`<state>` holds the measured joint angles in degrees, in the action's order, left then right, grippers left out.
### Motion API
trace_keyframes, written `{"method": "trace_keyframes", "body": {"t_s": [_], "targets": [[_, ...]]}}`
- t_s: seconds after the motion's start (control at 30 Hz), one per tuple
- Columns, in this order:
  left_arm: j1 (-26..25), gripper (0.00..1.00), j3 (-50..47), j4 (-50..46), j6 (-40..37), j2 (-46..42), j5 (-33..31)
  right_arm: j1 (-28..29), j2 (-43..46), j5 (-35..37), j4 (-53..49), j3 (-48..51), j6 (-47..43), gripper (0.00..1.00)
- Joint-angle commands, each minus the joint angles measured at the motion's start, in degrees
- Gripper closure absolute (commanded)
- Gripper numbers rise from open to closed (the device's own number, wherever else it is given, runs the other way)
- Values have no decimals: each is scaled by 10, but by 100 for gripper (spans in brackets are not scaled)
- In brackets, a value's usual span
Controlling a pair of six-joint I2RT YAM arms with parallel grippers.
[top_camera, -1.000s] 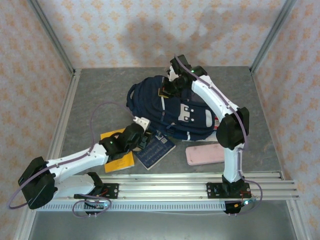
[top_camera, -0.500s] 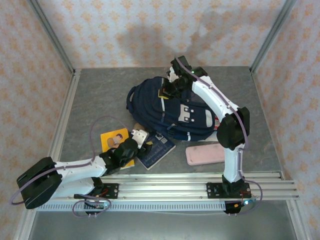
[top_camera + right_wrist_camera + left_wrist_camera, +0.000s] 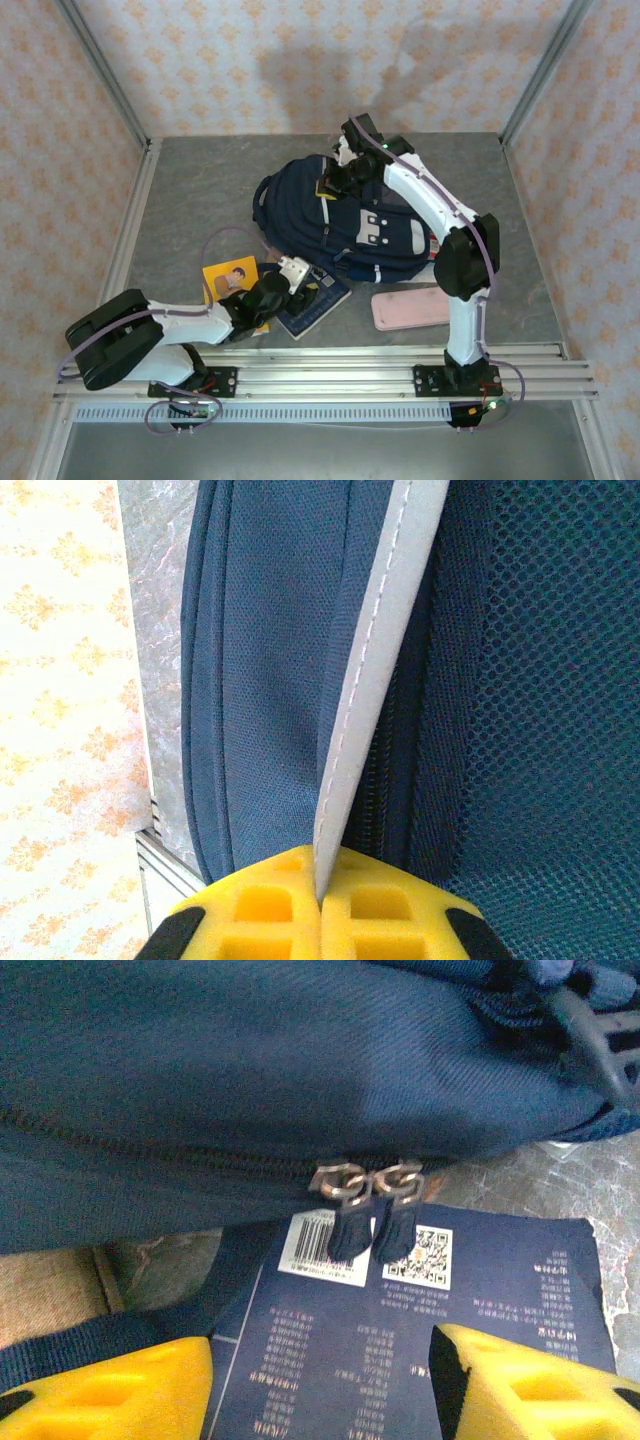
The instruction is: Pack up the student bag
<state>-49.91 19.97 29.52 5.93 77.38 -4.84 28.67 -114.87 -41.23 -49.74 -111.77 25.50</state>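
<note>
The right claw [image 3: 320, 895] is pinched shut on the white trim stripe [image 3: 372, 680] of the student bag [image 3: 340, 215], which lies flat in the middle of the table [image 3: 190, 190], its lower edge over a blue book [image 3: 318, 300]. The left claw [image 3: 322, 1360] hangs over that book, jaws wide and empty. The cover carries a barcode label [image 3: 320, 1250] and a QR code [image 3: 418, 1257]; its print is unreadable. Two zipper pulls [image 3: 368, 1182] meet just above. A second ago the left claw was narrower and closer to the bag.
</note>
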Motion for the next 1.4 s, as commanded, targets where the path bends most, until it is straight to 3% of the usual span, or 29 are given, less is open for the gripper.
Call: {"method": "trace_keyframes", "body": {"t_s": [0.0,0.13,0.37,0.73,1.23,1.3,1.37], "targets": [[-4,40,28,27,-7,18,-7,0,52,-29,40,3,10,100],[-3,43,48,25,-11,49,-27,0,54,-33,49,9,11,100],[2,65,73,25,-8,95,-54,0,55,-34,50,11,12,100],[16,99,49,19,4,60,-65,0,53,-13,32,20,-11,100],[48,100,6,-44,70,-26,-142,0,57,29,-7,38,-63,100],[56,100,8,-57,80,-33,-126,0,58,32,-7,42,-65,100],[57,100,10,-50,71,-33,-66,0,59,32,-6,44,-66,100]]}}
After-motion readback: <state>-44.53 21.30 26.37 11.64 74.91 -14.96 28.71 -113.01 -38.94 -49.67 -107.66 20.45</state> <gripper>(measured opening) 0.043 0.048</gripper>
